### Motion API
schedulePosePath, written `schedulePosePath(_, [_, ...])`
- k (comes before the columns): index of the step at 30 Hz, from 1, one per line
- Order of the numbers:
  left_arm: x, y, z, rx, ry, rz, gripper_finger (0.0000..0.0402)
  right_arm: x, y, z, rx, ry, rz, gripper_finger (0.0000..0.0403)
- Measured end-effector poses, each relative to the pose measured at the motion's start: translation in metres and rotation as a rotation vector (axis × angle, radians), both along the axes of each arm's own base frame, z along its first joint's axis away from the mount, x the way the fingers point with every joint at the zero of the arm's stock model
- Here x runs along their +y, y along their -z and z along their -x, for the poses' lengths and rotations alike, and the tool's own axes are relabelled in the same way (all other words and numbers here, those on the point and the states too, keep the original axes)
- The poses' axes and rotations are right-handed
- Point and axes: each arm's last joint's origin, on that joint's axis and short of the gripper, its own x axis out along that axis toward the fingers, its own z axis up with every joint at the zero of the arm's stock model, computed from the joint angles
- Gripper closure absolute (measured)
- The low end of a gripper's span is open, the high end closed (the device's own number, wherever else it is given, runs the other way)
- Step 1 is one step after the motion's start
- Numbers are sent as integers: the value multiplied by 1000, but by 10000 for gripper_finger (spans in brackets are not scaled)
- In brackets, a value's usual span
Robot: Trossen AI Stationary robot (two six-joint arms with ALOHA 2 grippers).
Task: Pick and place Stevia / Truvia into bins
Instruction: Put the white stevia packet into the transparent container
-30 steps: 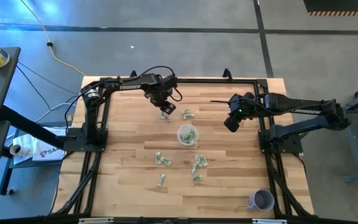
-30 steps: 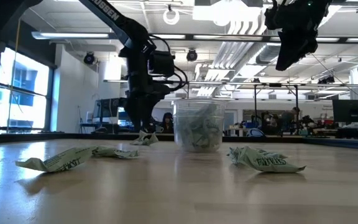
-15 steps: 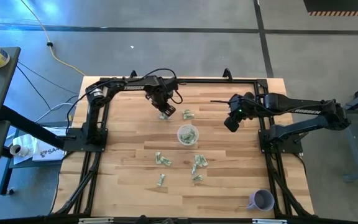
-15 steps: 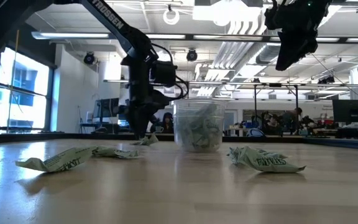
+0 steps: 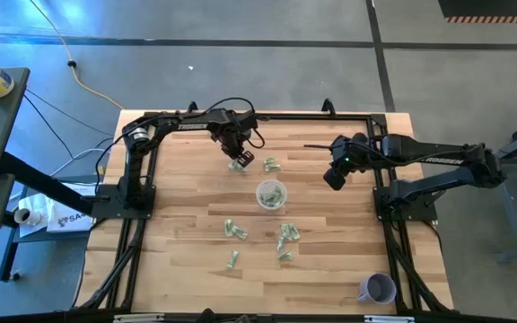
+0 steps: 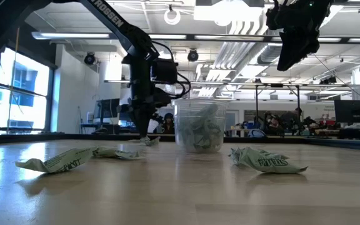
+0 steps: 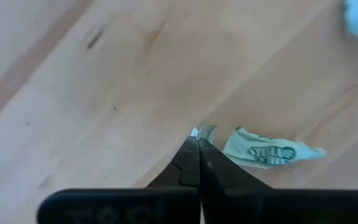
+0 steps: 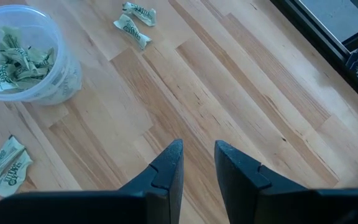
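Pinching a packet (image 7: pixel 267 151) edge, left gripper (image 7: pixel 197 138) fingers pressed together, clear cup (image 5: pixel 271 194) nearby, right gripper (image 8: pixel 197 152) spread, aloft.

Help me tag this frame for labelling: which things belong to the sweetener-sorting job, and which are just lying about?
Job:
- green sweetener packets loose on the table
- clear cup, already holding packets
- left end effector, shut on a packet
- right end effector, waiting, open

Lying about:
- purple cup
- floor cables

Looked straight down over the whole counter (image 5: pixel 330 269) from high; looked level across it from low. Sat close behind each claw. Shared the clear cup (image 5: pixel 271 194) in three views.
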Motion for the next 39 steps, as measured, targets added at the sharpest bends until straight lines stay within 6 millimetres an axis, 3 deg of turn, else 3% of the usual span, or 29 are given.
schedulePosePath(7, [-7, -39, 6, -102, 10, -52, 380, 0, 0, 0, 4, 3, 15, 320])
schedulePosePath(10, [-22, -55, 1, -197, 109, -35, 380, -1, 0, 0, 8, 13, 38, 320])
schedulePosePath(16, [-93, -98, -27, -556, 495, 19, 380, -1, 0, 0, 24, -17, 61, 320])
schedulePosePath(19, [-128, -100, -37, -558, 566, -42, 380, -1, 0, 0, 25, -20, 63, 320])
schedulePosePath(23, [-158, -95, -47, -504, 542, -216, 376, -1, 0, 0, 29, -33, 65, 320])
schedulePosePath(27, [-167, -84, -55, -456, 482, -343, 332, -1, 0, 0, 43, -70, 75, 320])
schedulePosePath(33, [-168, -87, -58, -512, 385, -297, 233, 0, 0, 1, 54, -124, 45, 320])
schedulePosePath(39, [-171, -99, -36, -429, 323, -177, 178, 1, 1, 1, 68, -160, 28, 320])
